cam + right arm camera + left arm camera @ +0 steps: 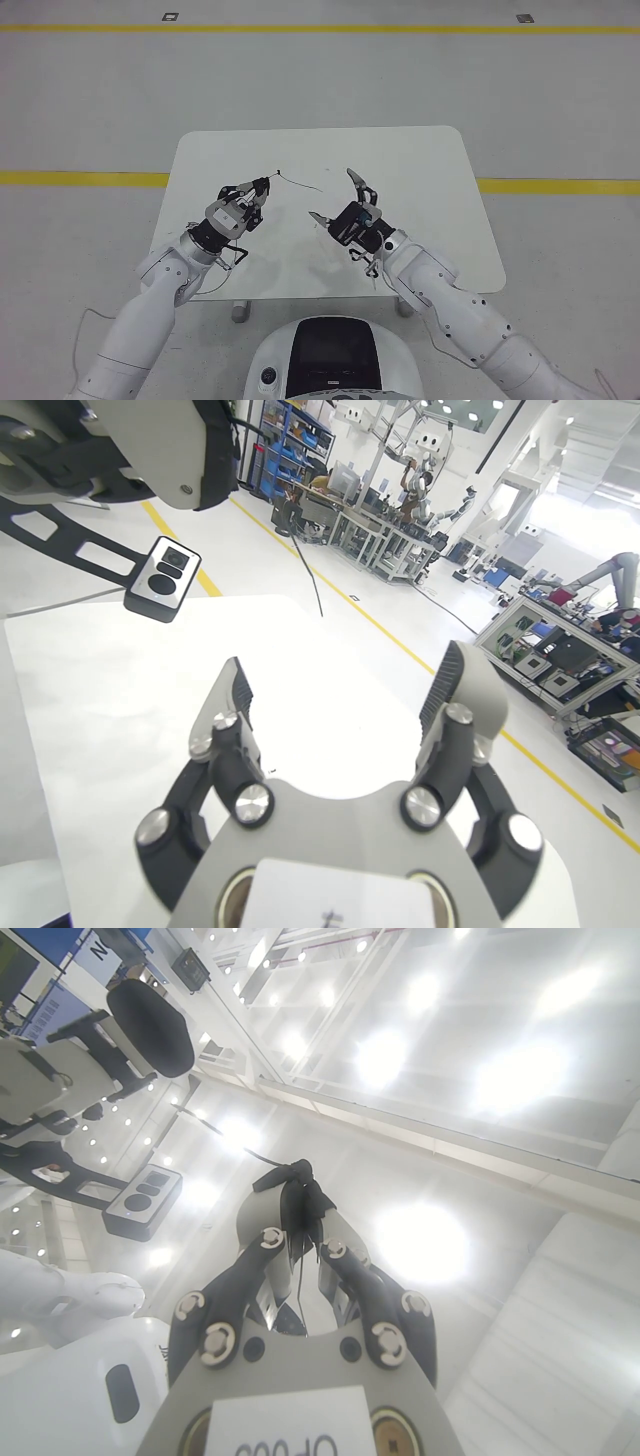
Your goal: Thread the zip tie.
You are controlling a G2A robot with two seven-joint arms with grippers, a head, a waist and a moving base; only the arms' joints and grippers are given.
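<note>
Left hand (262,187): closed on one end of a thin black plastic zip tie (298,184) and raised over the left half of the counter. In the left wrist view its fingers (255,1215) are pressed together around the strap.
Right hand (331,194): open and holding nothing, raised over the middle of the counter. In the right wrist view its two ribbed fingers (452,680) are spread wide apart.
Zip tie: held in the air off the counter, gripped at one end by the left hand. The free length is stretched out towards the right hand and is not touched by it. In the right wrist view it appears as a dark line (308,580) ahead of the open fingers.
Counter (420,170): white and flat with rounded corners, lying under both hands.
Between the hands: the gap is crossed only by the strap's free end.
Floor: pale grey, with yellow lines (320,28) painted across it beyond the counter, and small dark square floor markers (170,16) near the far line.
Background: metal-framed workbenches (560,650) loaded with equipment stand well apart from the counter, past a yellow line.
Count: one zip tie, two hands, one counter, two yellow lines and two floor markers in the top view.
</note>
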